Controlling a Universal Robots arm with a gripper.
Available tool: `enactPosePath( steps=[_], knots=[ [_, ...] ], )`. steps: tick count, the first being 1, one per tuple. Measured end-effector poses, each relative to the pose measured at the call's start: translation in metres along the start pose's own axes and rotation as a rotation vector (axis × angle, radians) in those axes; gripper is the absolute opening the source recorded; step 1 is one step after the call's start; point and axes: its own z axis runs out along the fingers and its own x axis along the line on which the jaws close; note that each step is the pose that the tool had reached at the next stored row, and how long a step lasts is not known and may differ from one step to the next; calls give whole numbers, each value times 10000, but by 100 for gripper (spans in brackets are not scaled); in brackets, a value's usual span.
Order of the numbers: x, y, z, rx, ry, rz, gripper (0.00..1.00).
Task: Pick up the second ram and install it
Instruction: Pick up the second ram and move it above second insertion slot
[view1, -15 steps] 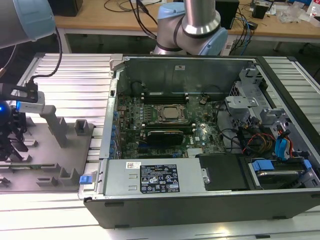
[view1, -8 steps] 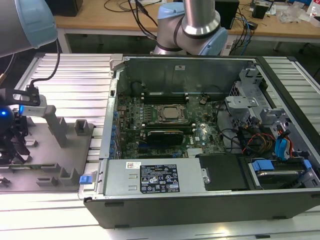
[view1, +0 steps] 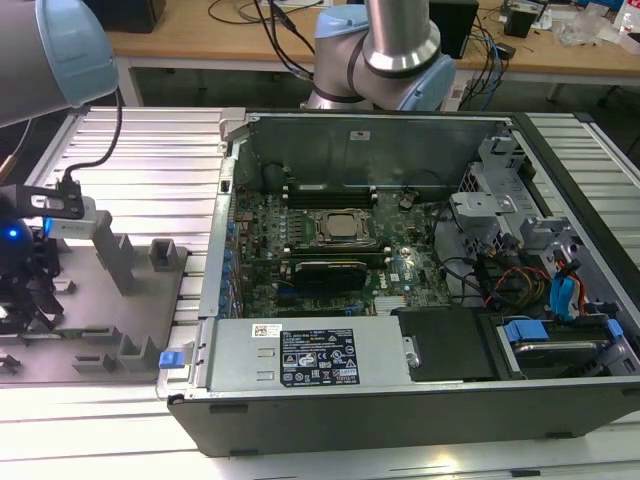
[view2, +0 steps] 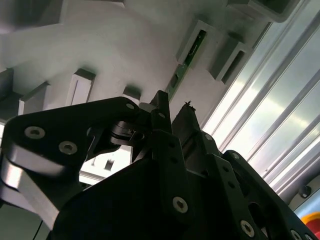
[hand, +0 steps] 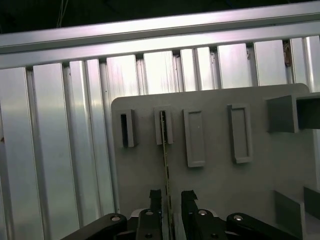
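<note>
**Obs:** Where's your hand?

**Me:** Out over the grey fixture plate (view1: 100, 310), at the exterior view's left and well apart from the open computer case (view1: 400, 400). My arm (view1: 60, 50) comes in from the upper corner on that side. The plate lies on the ribbed aluminium table (hand: 60, 150).

**Obs:** And the second ram?

**Me:** On the plate, not in the case. In the first wrist view the second ram (hand: 164, 145) shows as a thin green strip seen edge-on. Its far end sits in a slotted grey block (hand: 163, 125), and the near end runs down between my fingers. In the second wrist view the second ram (view2: 189, 54) is the same green edge, showing inside that block's slot and leading toward my fingertips.

**Obs:** State of the hand?

**Me:** My gripper (hand: 171, 195) is spread, with one finger on each side of the stick. One finger (hand: 155, 200) is just beside the board. I can't tell whether it touches. The other finger (hand: 189, 200) stands off, with grey plate visible in the gap, so I'm straddling the stick without clamping it. In the second wrist view my gripper (view2: 174, 107) shows the same thing, two dark tips with the green edge lined up between them.

**Obs:** Anything near it?

**Me:** Three more blocks in the same row: one slotted (hand: 127, 127) and two plain-faced (hand: 195, 137), (hand: 241, 132). In the case, the processor socket (view1: 338, 227) sits mid-board.
</note>
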Motion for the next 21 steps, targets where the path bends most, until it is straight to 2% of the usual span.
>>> enactPosePath(
  steps=[9, 21],
  knots=[
    [-1, -1, 67, -1, 1, 0, 30],
    [-4, -2, 227, 0, 1, 0, 30]
  ],
)
